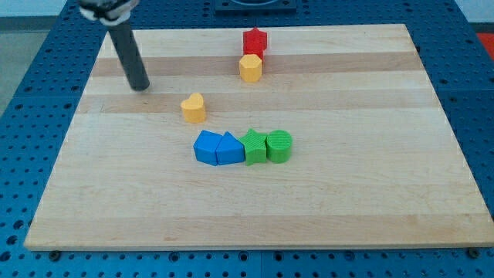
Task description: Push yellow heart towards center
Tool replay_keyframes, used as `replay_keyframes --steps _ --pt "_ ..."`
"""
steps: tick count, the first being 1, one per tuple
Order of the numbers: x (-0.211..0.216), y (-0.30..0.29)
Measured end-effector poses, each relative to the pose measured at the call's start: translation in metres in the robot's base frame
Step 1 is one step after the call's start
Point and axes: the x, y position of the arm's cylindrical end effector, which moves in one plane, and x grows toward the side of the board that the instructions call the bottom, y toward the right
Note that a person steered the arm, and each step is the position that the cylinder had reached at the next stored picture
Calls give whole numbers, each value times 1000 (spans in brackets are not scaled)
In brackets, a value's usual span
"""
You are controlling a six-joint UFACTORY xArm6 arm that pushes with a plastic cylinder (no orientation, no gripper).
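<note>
A pale wooden board [370,193] lies on a blue perforated bench [31,54], lit evenly, with a dark fixture cut off at the view's top edge. We carry no jaws at all: our arm ends in a plain dark rod, so nothing is held, and all work is done by pushing. Our tip [140,86] rests on the board toward the view's upper left, well apart from every block. The yellow heart [194,108] sits to the right of the tip and slightly lower in the view, left of and a little above the board's middle, standing alone. Below it runs a touching row: a blue block [207,147], a second blue block [230,149], a green block [254,147] and a green cylinder [279,147]. Near the top, a red block [255,40] touches a yellow hexagon [250,68]. We judge the heart to be light, rigid plastic that slides readily on smooth wood; its rounded lobes would likely let it spin off a glancing contact, so we would press squarely on its left flank, on the side away from centre. The rod's upper end is cropped, the heart's notch is hard to resolve, and the exact shapes of the blue and red blocks stay uncertain.
</note>
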Motion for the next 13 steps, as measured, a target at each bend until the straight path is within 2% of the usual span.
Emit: replay_keyframes --steps 1,2,4,5,9,10,13 --pt "48 3" --pt "76 18" --pt "72 85" --pt "67 100" --pt "38 55" --pt "27 60" --pt "21 127"
